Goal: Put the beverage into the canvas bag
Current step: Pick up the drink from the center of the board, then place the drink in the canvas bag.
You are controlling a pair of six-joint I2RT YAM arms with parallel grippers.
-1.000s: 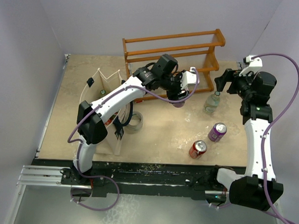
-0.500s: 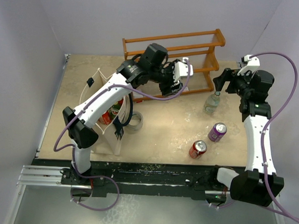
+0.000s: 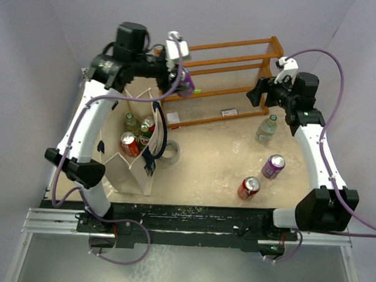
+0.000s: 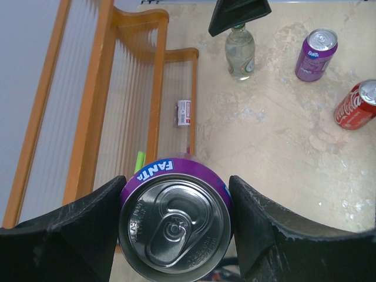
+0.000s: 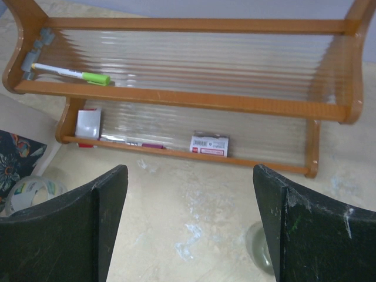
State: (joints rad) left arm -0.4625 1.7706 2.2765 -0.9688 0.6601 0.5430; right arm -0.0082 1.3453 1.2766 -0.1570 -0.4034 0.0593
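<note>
Left gripper (image 4: 176, 218) clamps purple Fanta can (image 4: 174, 234), high by wooden rack (image 5: 194, 24), near canvas bag (image 3: 129, 177). Right gripper (image 5: 191, 229) released, empty, facing rack.

Table (image 3: 212, 161): canvas bag (image 3: 127, 176); rack (image 3: 241, 62); cans (image 3: 248, 188); bottle (image 3: 267, 129)

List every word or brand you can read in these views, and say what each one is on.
"FANTA": on the held purple can, gripped in the left end effector.
"Fanta": on the second purple can, standing on the table; small.
"Coca-Cola": white script on the red can, partly cut off by the frame edge.
Too small or blurred to read: the print on the white card on the rack's lower shelf, and on the marker above it.
</note>
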